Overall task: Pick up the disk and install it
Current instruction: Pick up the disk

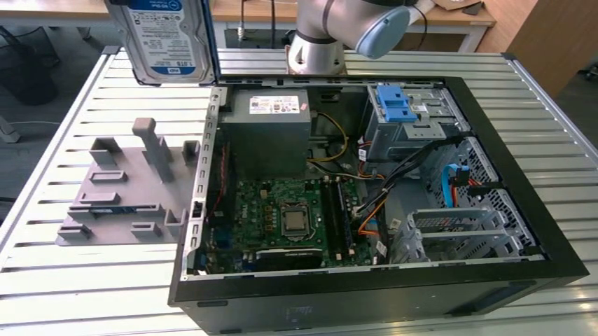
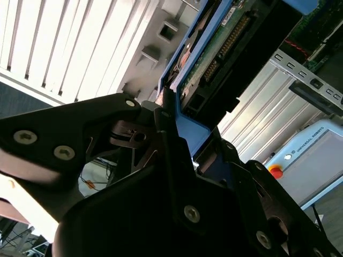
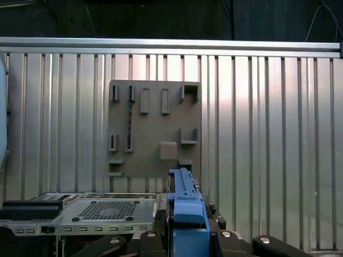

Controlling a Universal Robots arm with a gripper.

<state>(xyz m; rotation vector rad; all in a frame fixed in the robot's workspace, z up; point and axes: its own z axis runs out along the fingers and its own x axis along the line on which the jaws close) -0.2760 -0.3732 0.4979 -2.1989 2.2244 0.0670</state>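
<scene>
Clamping the disk (image 1: 168, 38) by its blue carrier between gripper (image 3: 187, 235) fingers (image 2: 167, 123), holding it upright in the air at the exterior view's left of the open case (image 1: 374, 301); judging the pickup done and seating in the drive cage (image 1: 411, 119) not yet begun

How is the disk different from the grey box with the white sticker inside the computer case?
The disk is held up in the air, clamped in the gripper; the grey box sits inside the computer case. The disk has a blue frame and a large blue-and-white label; the grey box is plain, with a small white sticker at one end. Both are rectangular metal parts.
</scene>
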